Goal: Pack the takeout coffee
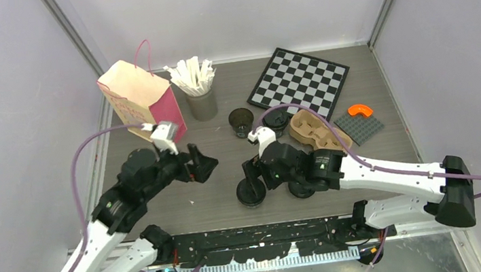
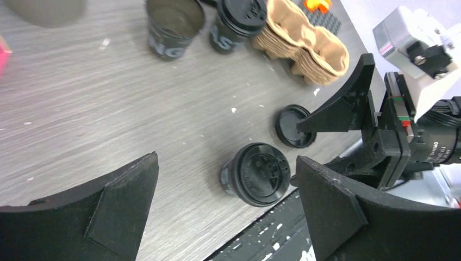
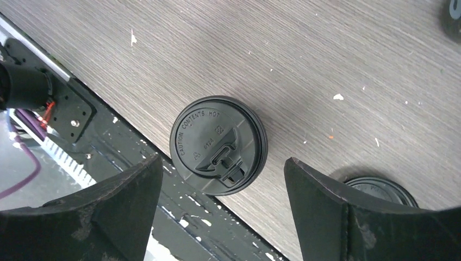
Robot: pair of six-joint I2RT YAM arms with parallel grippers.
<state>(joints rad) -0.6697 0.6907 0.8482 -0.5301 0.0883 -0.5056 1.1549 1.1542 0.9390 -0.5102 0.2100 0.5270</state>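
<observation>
The left end effector (image 2: 225, 163) and right end effector (image 3: 223, 161) both gape wide, holding nothing. The right hovers over a lidded cup (image 3: 218, 144) standing at the near edge of the surface (image 1: 215, 207), with what looks like a loose lid (image 2: 295, 126) just beside it.

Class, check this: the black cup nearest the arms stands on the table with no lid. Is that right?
Not quite. The black cup nearest the arms stands on the table with its lid on; the right wrist view shows the lid from above.
</observation>
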